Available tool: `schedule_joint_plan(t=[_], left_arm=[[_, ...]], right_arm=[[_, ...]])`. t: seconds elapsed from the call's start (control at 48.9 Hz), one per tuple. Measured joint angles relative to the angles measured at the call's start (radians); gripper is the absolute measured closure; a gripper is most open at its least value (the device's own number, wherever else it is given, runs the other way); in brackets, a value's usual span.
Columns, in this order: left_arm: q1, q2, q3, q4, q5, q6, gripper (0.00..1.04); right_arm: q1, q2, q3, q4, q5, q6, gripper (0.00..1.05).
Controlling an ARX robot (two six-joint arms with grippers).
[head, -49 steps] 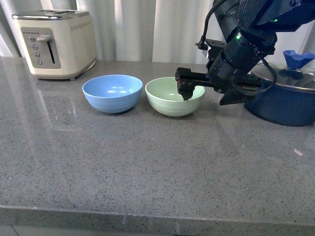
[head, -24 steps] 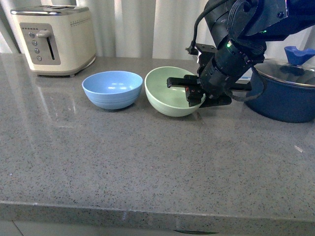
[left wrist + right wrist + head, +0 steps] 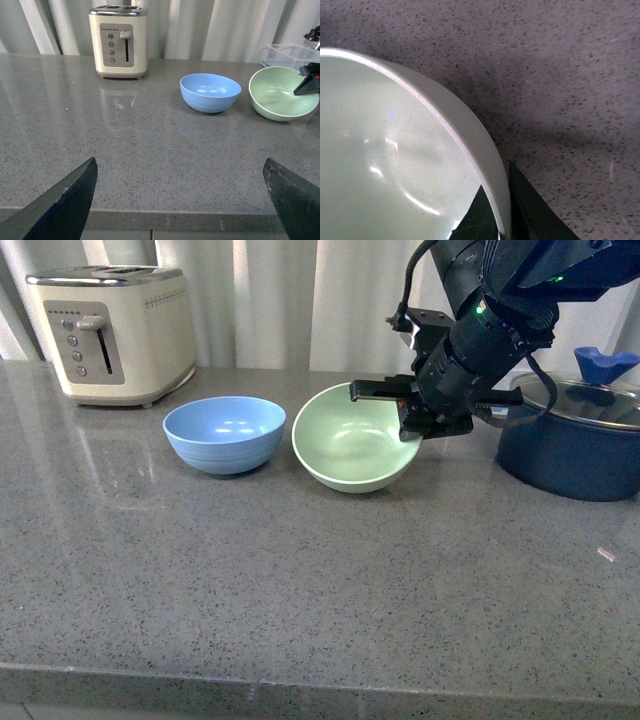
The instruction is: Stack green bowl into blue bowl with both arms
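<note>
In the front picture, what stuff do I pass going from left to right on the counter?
toaster → blue bowl → green bowl → dark blue pot

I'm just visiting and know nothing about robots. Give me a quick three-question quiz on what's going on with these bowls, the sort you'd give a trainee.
1. True or false: the green bowl is already nested inside the blue bowl.
2. What is the right gripper clamped on?
A. the blue bowl
B. the green bowl's rim
C. nothing
3. Fill in: the left gripper is ___ and holds nothing.

Key: 1 false, the bowls are side by side on the counter; 2 B; 3 open.
</note>
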Motion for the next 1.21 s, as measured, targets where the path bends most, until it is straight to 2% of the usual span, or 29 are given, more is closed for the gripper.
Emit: schedule_joint_plan(t=[0.429,0.817,1.206], left_arm=[[0.000,0.000,0.000,0.000,0.000,0.000,0.07],[0.000,0.000,0.000,0.000,0.000,0.000,0.07],[0.000,0.000,0.000,0.000,0.000,0.000,0.07]], right_arm=[[-0.013,-0.043,0.105,-0.061,-0.019,-0.035,1.03],[0.073,-0.020,0.272,-0.110,-0.083,-0.053,1.03],[0.153,0.171,0.507,-0.183,-0.150,-0.051,1.03]])
